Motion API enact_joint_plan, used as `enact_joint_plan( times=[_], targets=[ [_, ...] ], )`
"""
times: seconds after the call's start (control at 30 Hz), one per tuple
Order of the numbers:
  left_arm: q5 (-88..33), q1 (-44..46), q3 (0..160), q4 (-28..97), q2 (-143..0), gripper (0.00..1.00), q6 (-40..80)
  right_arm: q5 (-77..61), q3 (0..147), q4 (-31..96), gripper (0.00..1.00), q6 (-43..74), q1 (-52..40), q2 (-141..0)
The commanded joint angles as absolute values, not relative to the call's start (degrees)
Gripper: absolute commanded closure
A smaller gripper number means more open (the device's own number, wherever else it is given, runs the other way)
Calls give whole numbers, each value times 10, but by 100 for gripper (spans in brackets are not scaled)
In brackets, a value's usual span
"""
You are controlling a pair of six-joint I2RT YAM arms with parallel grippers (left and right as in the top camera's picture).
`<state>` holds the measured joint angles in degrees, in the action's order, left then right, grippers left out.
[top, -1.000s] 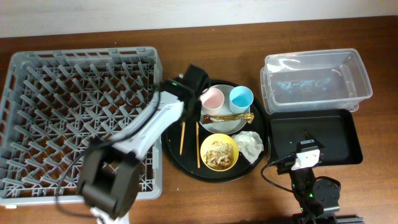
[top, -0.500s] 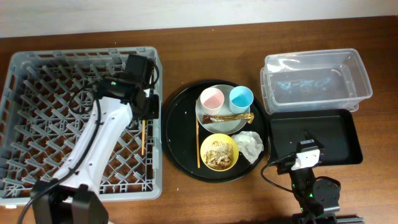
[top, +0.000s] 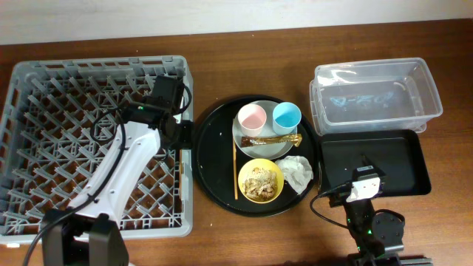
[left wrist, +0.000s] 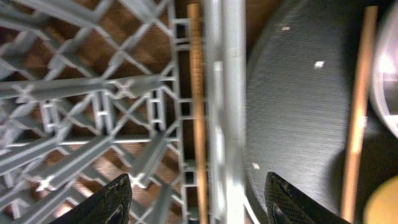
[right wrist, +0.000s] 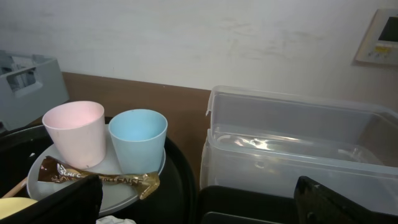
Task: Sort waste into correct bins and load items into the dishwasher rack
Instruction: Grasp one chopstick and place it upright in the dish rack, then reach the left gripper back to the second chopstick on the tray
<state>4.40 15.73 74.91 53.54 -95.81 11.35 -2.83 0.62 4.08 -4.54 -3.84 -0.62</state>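
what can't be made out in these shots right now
Thin wooden chopstick in the large grey plastic lattice rack: overhead, lost against the rack wall by the left arm; left wrist, lower end cut by the frame.
Yellow bowl: right wrist, nearly all below the frame edge.
Right pincer: overhead, fingers lost against the black tray.

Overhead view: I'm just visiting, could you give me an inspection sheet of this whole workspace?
Surface: brown wooden table.
Job's things: one chopstick lies in the grey rack by its right wall; second chopstick, pink cup, blue cup, plate, wrapper, napkin and yellow bowl of scraps on the round black tray; clear tub and black rectangular tray look empty.
Clutter: nothing seen.
Pincers: left pincer open over that chopstick; right pincer open, empty.
Cables: black cable beside the right arm.
Surroundings: white wall.
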Motion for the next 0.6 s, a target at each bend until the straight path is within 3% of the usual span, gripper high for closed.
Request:
enact_joint_plan(
  times=[0.0,0.13,0.27,0.47,0.57],
  targets=[
    [-7,186,778,533,-905,33,125,-25,3,43,1,-45,-36,-3],
    [-12,248,778,531,-863,32,161,-25,3,43,1,-45,-36,-3],
    [-17,311,778,524,-863,14,168,-25,3,43,1,-45,-36,-3],
    [-15,338,772,494,-870,14,237,-25,3,43,1,-45,-36,-3],
    [49,358,748,478,-894,14,269,-25,3,43,1,-45,-37,-4]
  ],
)
